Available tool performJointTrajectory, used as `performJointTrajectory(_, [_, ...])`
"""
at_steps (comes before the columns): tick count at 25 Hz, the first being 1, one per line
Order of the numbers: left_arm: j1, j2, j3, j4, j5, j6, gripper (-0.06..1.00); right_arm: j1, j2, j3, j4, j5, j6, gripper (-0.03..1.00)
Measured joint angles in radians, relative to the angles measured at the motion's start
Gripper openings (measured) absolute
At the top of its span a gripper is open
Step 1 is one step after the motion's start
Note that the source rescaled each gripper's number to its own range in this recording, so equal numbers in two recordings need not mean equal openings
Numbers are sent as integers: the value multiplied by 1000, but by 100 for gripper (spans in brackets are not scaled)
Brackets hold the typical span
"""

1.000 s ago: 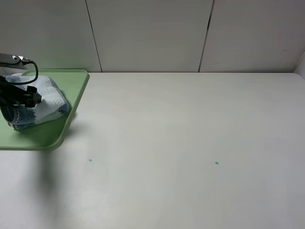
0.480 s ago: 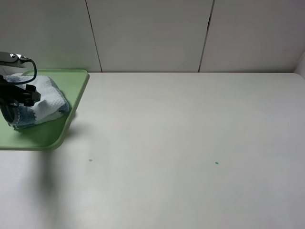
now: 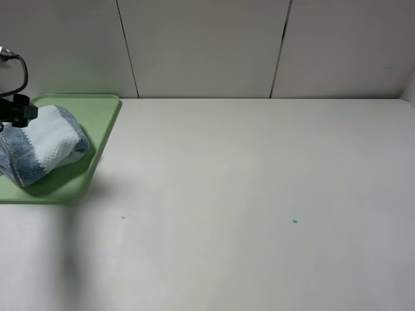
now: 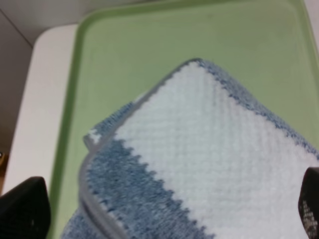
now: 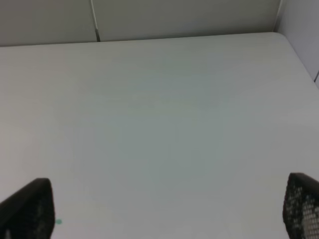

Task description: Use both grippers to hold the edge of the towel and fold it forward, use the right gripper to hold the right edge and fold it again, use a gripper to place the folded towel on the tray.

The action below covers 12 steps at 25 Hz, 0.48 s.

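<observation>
Once released, towel [image 3: 40,144] uncovered on tray [image 3: 104,126]

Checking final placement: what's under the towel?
The folded towel lies on the green tray, whose bare floor and rim show around it. The tray area directly beneath is covered, so anything there cannot be seen. The tray sits on the white table.

Pale off-white counter [image 3: 259,194], matte, filling most of the high view. Two tiny green dots [image 3: 295,221] on its surface, well apart. Behind, a white panelled wall [image 3: 204,45] split by thin dark vertical seams [image 3: 127,48]. Soft, even light; a faint grey shadow [image 3: 65,240] near the left front.
</observation>
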Motion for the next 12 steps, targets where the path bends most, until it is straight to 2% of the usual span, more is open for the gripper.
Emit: performJointTrajectory(12, [1,-309,73,0,135,2,100,0,0,0,0,0,0,100])
